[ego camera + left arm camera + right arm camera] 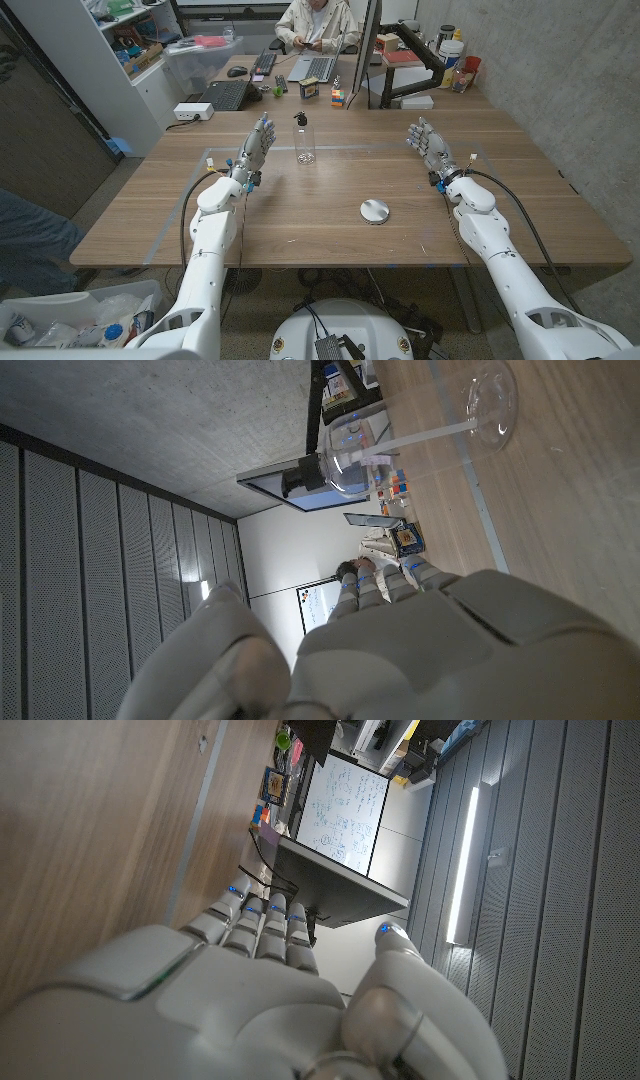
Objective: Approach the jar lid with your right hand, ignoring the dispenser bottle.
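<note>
A round silver jar lid [375,211] lies on the wooden table [330,235], a little right of the middle. A clear dispenser bottle [304,140] with a black pump stands farther back, left of centre; its clear body [350,460] shows in the left wrist view. My right hand [430,148] is raised at the right, fingers apart and holding nothing, behind and to the right of the lid. Its palm [250,1000] shows in the right wrist view. My left hand [254,150] is raised left of the bottle, open and not touching it; its palm [430,640] shows too.
A person sits behind the table [315,25] among laptops [228,95] and small objects. A monitor arm and containers [440,55] stand at the back right. A tape line [330,147] runs across the table. Bins [70,325] sit on the floor at the left.
</note>
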### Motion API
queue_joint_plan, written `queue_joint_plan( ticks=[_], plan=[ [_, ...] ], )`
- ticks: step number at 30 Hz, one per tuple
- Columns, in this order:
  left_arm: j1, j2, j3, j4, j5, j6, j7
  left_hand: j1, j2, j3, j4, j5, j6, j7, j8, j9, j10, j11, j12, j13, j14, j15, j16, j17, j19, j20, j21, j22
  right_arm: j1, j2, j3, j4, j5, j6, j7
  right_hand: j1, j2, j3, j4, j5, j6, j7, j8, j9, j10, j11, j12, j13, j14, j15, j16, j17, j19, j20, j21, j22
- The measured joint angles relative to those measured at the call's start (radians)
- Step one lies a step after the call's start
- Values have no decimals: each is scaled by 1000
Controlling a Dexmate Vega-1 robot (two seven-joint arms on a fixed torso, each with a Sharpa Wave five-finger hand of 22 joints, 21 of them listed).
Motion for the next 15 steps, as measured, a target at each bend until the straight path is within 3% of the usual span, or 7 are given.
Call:
queue_joint_plan(
  ticks=[15],
  plan=[
    [12,-24,-26,-21,24,4,-17,0,0,-4,-4,4,0,0,4,0,0,0,0,0,-3,3,0,0,0,0,0,0,5,18,14,21,-17,55,24,19,28,11,-6,0,5,-16,0,0,5,-5,0,0,5,-5,0,2,3,3,-11,0]
  ],
)
